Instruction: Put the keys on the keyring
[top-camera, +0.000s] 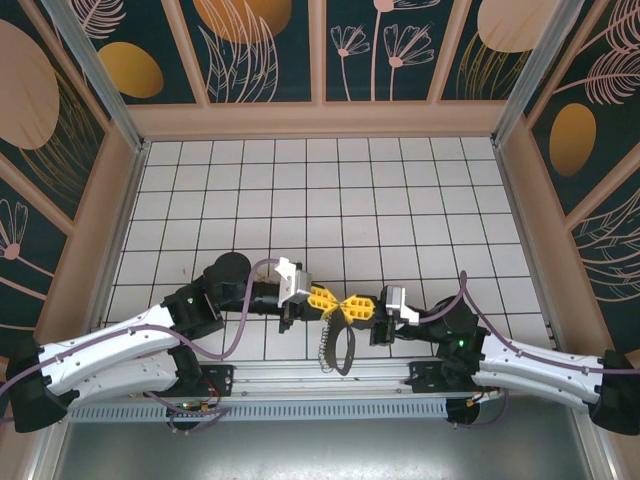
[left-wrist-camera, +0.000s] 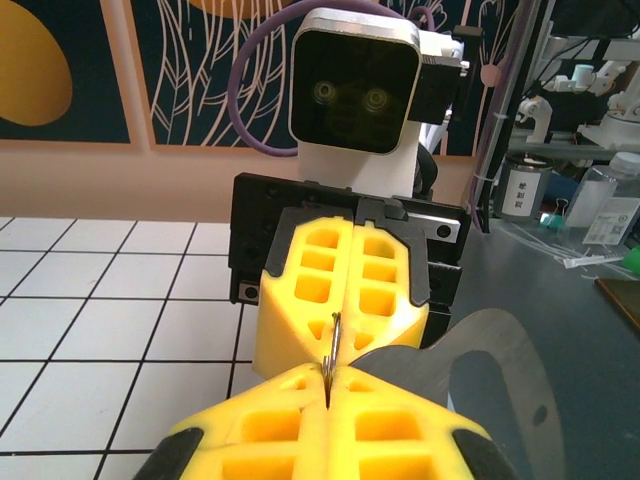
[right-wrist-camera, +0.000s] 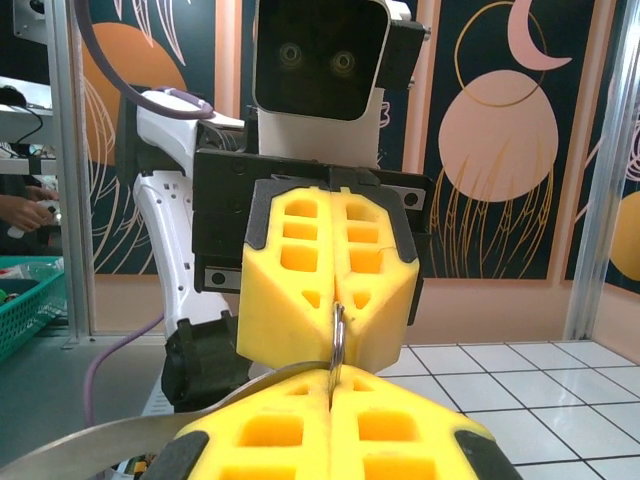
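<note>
A green basket sits at the far left edge of the right wrist view, and what lies in it is too cut off to tell. Over the near part of the white tiled table, the left claw and the right claw meet tip to tip. Each one's yellow fingers are pressed together, and both pinch a thin metal ring, seen edge-on as a fine wire running from one seam into the other. Below the meeting point hangs a dark oval loop, and a thin, silvery-grey coil fringes its left side above the table's near rail. From the wrist cameras the loop appears as a broad, dull grey band curving away beside the claws. No single key can be made out.
</note>
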